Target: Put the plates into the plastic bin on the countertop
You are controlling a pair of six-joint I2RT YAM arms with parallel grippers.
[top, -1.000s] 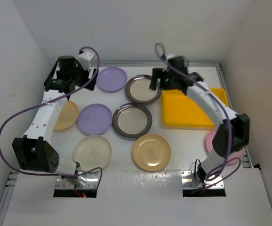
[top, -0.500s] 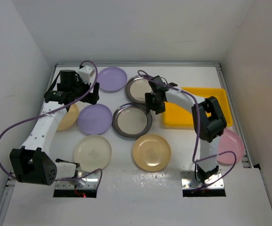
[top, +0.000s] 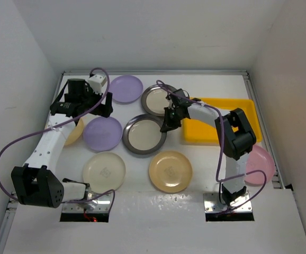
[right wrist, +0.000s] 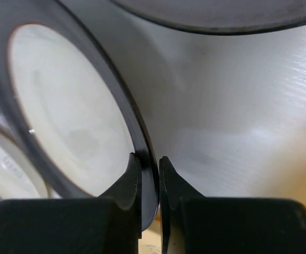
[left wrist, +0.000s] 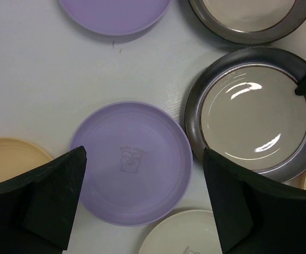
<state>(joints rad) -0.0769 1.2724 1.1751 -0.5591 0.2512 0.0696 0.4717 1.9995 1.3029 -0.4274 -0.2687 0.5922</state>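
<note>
My right gripper (top: 167, 124) (right wrist: 150, 161) is shut on the right rim of the near dark grey-rimmed plate (top: 144, 134) (right wrist: 73, 121), one finger inside the rim and one outside. The yellow plastic bin (top: 222, 124) lies just right of it, on the white countertop (top: 211, 159). A second grey-rimmed plate (top: 158, 99) sits behind. My left gripper (top: 89, 111) (left wrist: 144, 150) hangs open above a lavender plate (top: 103, 133) (left wrist: 132, 164), not touching it. Around them lie another lavender plate (top: 125, 88), a cream plate (top: 104, 170), a yellow-orange plate (top: 170, 171) and a pink plate (top: 261, 164).
Another yellow-orange plate (top: 74, 132) lies partly under the left arm. The right arm's elbow (top: 237, 135) stands over the bin's near right corner. White walls close in the countertop on the left, back and right, with a raised rim (top: 272, 153) along the right.
The right arm came down from over the far grey-rimmed plate to the near one and its jaws closed on the rim. That plate slid slightly left. The left arm barely moved.
</note>
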